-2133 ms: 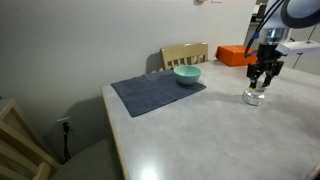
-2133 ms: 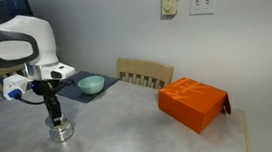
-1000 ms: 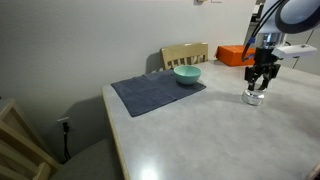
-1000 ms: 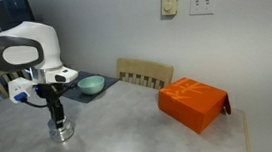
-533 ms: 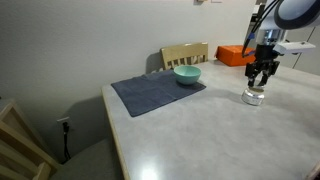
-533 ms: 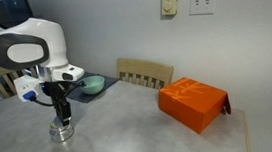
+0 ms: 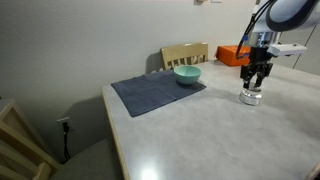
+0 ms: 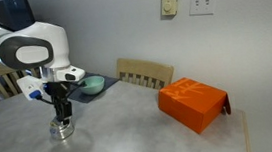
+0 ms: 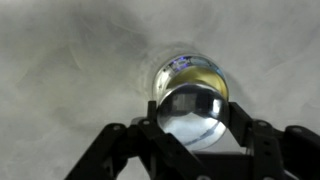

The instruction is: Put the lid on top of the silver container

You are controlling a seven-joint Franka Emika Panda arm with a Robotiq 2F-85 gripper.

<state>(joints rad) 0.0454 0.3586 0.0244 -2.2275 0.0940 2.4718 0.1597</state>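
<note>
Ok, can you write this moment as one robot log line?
hand: shut on lid | lid: right above silver container | step: lid not released yet

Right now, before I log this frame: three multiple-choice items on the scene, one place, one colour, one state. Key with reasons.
1. Where does the silver container stand?
A. In a sink
B. On the bare table, under the gripper
C. On a shelf

2. What colour is the box on the table?
A. Blue
B. Orange
C. Green

3. What state is the gripper in?
A. Open and empty
B. Shut on a spoon
C. Shut on the lid

Key:
1 B: both exterior views show it on the grey top directly below the gripper.
2 B: it is plainly orange in both exterior views.
3 C: the wrist view shows the shiny round lid clamped in the gripper, over the container's open mouth.
</note>
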